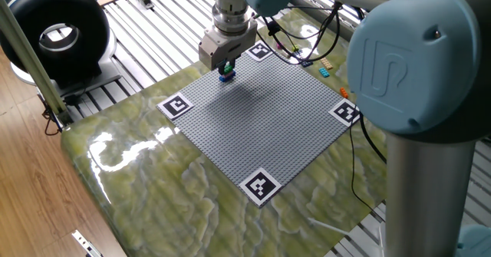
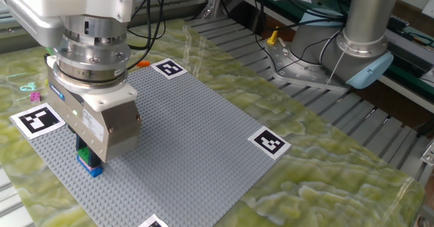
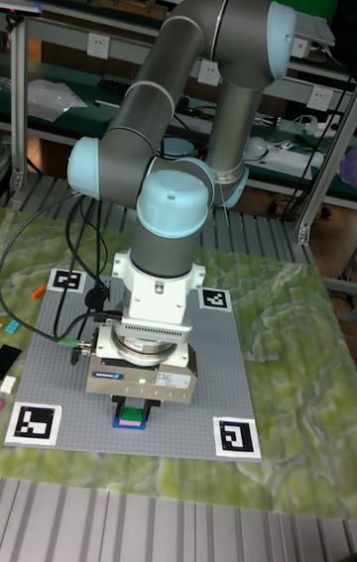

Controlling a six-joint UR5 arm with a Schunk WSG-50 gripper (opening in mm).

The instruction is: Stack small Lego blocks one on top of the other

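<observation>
Lego blocks (image 2: pixel 89 163) stacked on grey baseplate (image 2: pixel 183 132); gripper (image 2: pixel 87 152) directly over them

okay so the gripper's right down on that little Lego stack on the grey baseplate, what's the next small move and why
Probably let go and lift straight up. The gripper sits low over the Lego stack on the grey baseplate, with a green block above a pink one and the blue one at the bottom, so the stack looks seated. Whether the fingers have already released cannot be told. A vertical retreat should avoid tipping it.
</observation>
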